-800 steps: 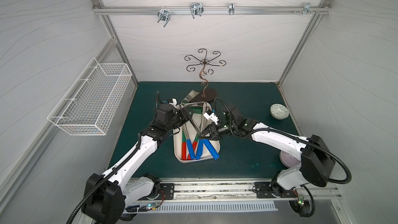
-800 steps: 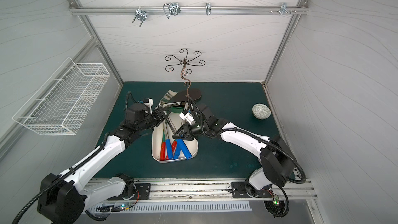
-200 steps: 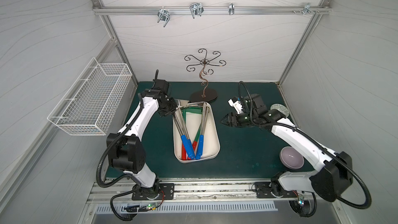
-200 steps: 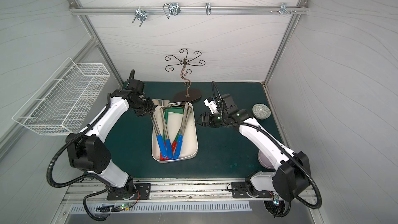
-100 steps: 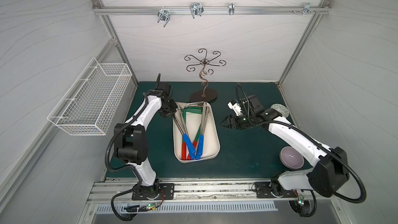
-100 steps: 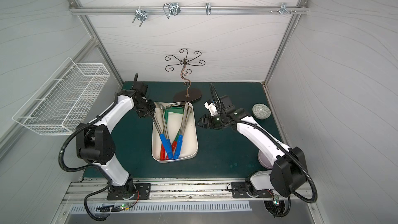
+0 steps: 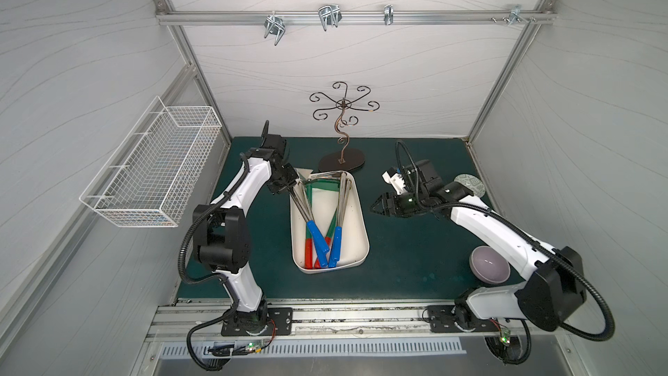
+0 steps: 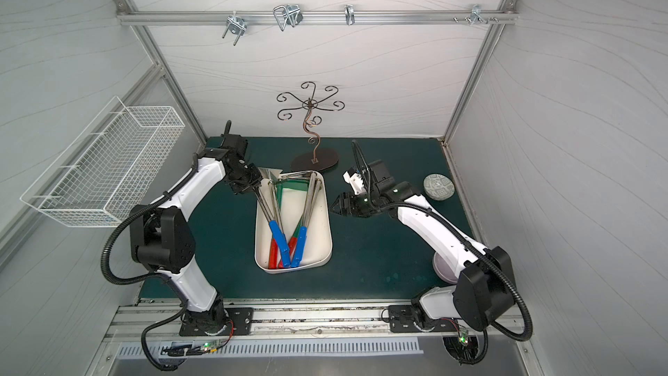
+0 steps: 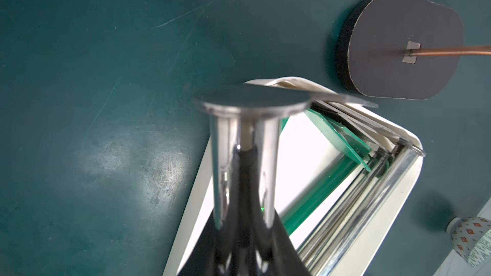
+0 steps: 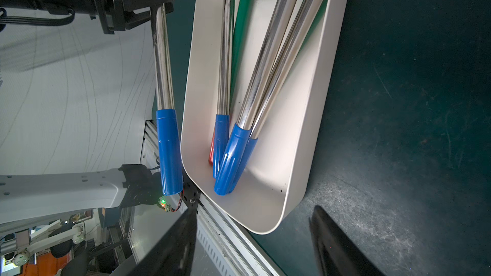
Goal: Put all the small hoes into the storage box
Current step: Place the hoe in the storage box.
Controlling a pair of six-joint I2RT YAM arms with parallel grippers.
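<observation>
My left gripper (image 7: 286, 185) is shut on the chrome shaft of a small hoe (image 7: 307, 217) close to its metal blade, at the far left corner of the storage box (image 7: 362, 224). The hoe slants down, its blue handle (image 8: 279, 238) over the box in both top views. In the left wrist view the shaft (image 9: 244, 155) runs out between my fingers. Several more hoes with blue, red and green handles lie in the cream box (image 10: 313, 118). My right gripper (image 7: 376, 207) hovers open and unloaded to the right of the box, fingers (image 10: 334, 248) wide apart.
A black-based wire jewellery stand (image 7: 341, 165) stands just behind the box. A patterned round disc (image 7: 470, 184) and a purple bowl (image 7: 489, 264) sit at the right. A white wire basket (image 7: 151, 171) hangs on the left wall.
Since four seconds ago both grippers have drawn back from over the middle of the box, the right one out to the right. In the last second the left arm has moved only a little; the held hoe barely shifted.
</observation>
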